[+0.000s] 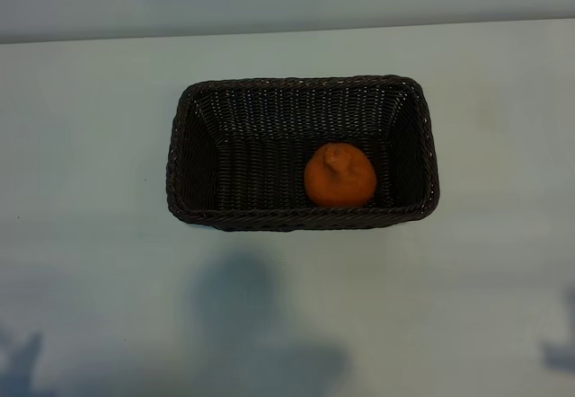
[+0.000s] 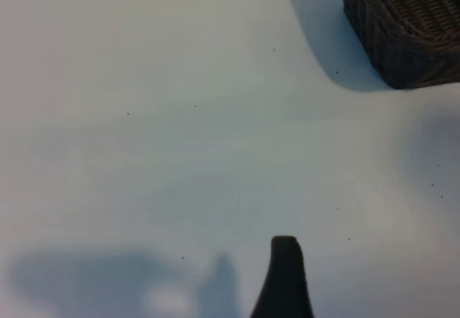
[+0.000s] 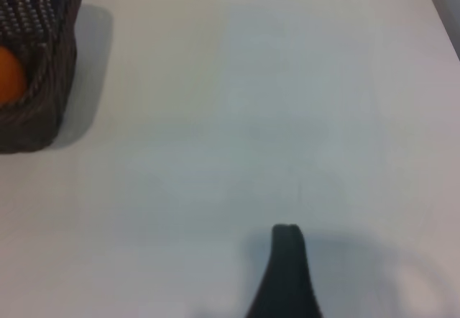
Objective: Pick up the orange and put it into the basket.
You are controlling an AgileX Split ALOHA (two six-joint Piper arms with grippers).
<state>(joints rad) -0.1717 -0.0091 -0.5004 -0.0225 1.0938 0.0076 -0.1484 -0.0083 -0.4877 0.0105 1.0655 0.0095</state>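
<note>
My left gripper (image 2: pixel 284 275) and right gripper (image 3: pixel 286 271) hang over bare table (image 1: pixel 90 280), both spread wide, holding nothing. Beyond, the orange (image 1: pixel 340 176) sits inside the basket (image 1: pixel 180 159), by its near wall. I judge the placing done; only parking remains.

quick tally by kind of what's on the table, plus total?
Orange: 1, lying inside the basket
Basket: 1, on the table
Total: 2 things
</note>
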